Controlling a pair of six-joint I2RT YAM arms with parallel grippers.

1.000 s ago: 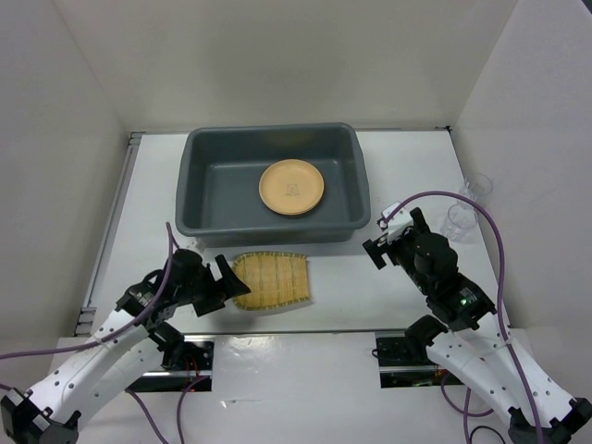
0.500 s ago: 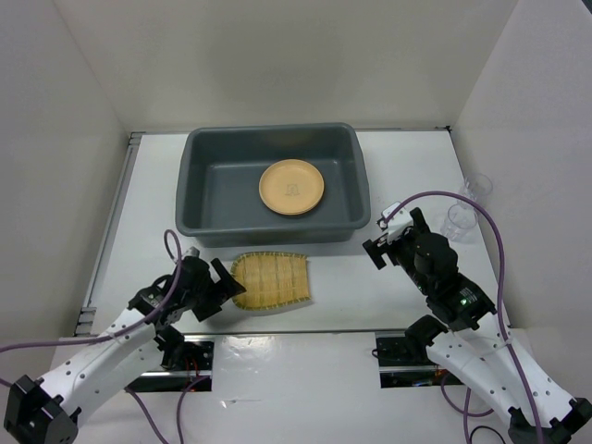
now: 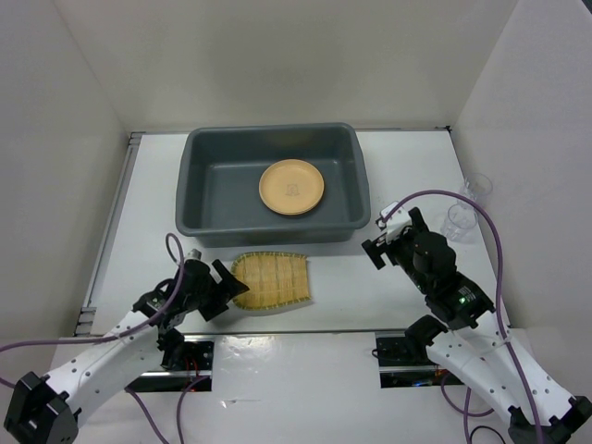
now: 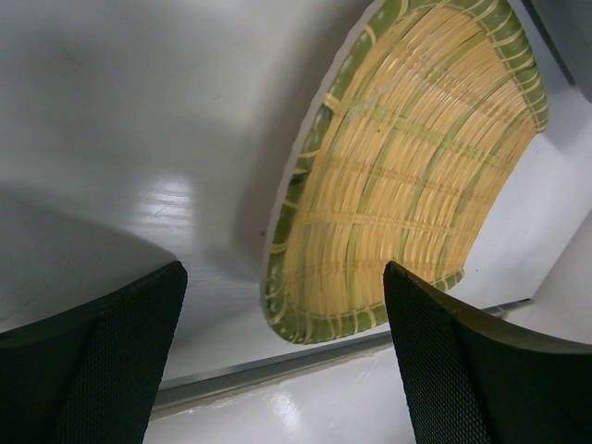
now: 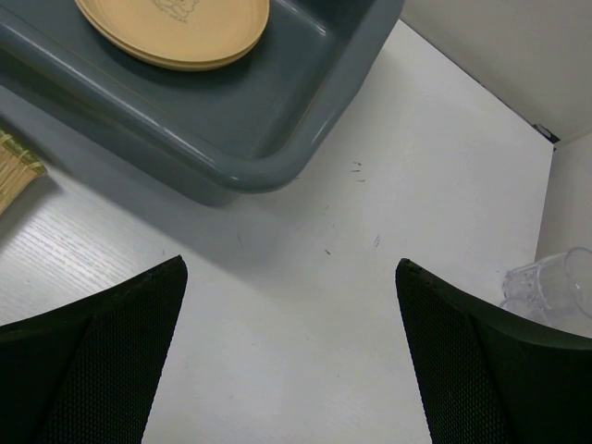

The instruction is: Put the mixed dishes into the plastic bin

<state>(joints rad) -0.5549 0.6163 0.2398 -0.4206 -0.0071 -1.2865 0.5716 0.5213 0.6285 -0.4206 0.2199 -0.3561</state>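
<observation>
The woven bamboo tray (image 3: 271, 280) lies flat on the table just in front of the dark grey plastic bin (image 3: 190, 190). My left gripper (image 3: 228, 288) is open at the tray's left end. In the left wrist view the tray (image 4: 407, 176) has its rounded end between and just ahead of my fingers (image 4: 481, 370), with no contact showing. A tan plate (image 3: 291, 186) rests inside the bin. Two clear cups (image 3: 458, 222) stand at the right edge of the table. My right gripper (image 3: 387, 238) hovers open and empty off the bin's front right corner (image 5: 250, 139).
White walls close in the table on three sides. The cups stand close to the right wall, one of them (image 5: 555, 282) at the right edge of the right wrist view. A metal strip (image 4: 277, 370) runs along the table's near edge below the left gripper.
My left arm has shifted slightly nearer and to the right, keeping its jaws at the tray's left end, and the jaws have narrowed a little. The right arm has not moved.
</observation>
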